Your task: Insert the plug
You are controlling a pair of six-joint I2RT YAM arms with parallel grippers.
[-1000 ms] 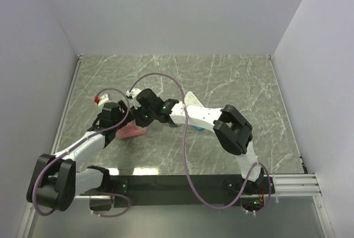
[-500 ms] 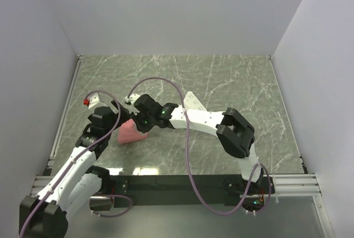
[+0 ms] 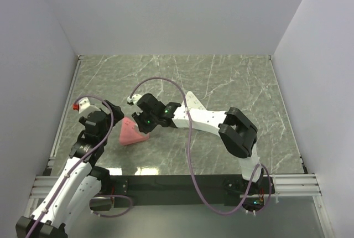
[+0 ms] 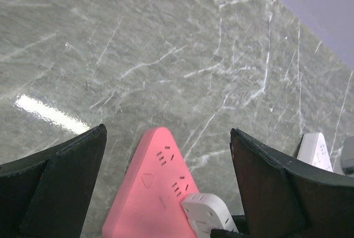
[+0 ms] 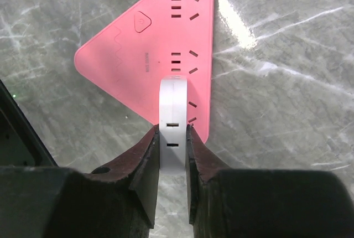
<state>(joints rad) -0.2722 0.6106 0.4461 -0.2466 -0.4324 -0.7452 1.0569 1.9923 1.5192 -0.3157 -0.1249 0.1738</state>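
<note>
A pink triangular power strip [image 3: 131, 133] lies flat on the marble table. My right gripper [image 5: 172, 138] is shut on a white plug [image 5: 172, 117], one pad on each flat side. The plug's lower end rests on the strip's face [image 5: 145, 55] at a socket near its edge, and its prongs are hidden. In the left wrist view the plug [image 4: 207, 213] stands at the strip's [image 4: 149, 193] right edge. My left gripper [image 4: 167, 133] is open, its fingers wide on either side of the strip and touching nothing. From above, that gripper [image 3: 110, 117] sits just left of the strip.
Purple cables [image 3: 185, 133] loop over the right arm and the left arm. Grey walls enclose the table [image 3: 238, 83] on the left, back and right. A metal rail [image 3: 66, 110] runs along the left edge, close to the left wrist.
My left gripper opened, let go of the power strip and drew back to the left. The strip shifted slightly. The right gripper stays shut on the plug.
</note>
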